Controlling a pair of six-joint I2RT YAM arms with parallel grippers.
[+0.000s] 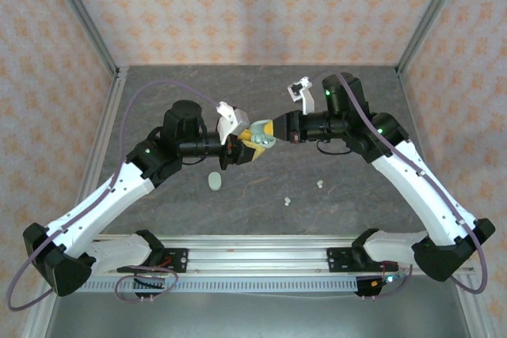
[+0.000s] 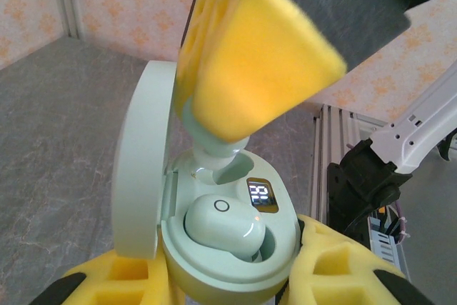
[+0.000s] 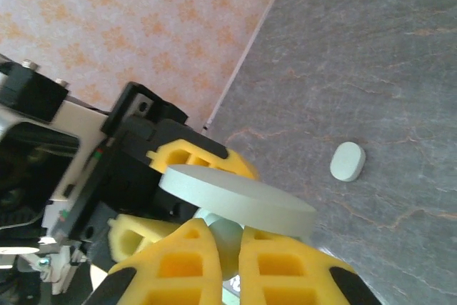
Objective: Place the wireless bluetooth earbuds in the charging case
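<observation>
A grey, stone-patterned bench (image 1: 333, 219) lies between walls papered in a pale orange floral print (image 1: 253, 5), with metal frame posts (image 1: 87, 17) at the far corners.

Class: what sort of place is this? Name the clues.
Probably a robotics lab test booth: two arms bolted to a metal rail, a grey table framed by aluminium posts, and patterned backdrop walls.

You're seeing the charging case (image 2: 221, 280) clipped at its base by the frame edge, the earbud (image 2: 214, 161) over it half buried under a blurred yellow pad (image 2: 264, 69), two loose buds (image 1: 287, 200) base-side of the case, mere specks from above.
</observation>
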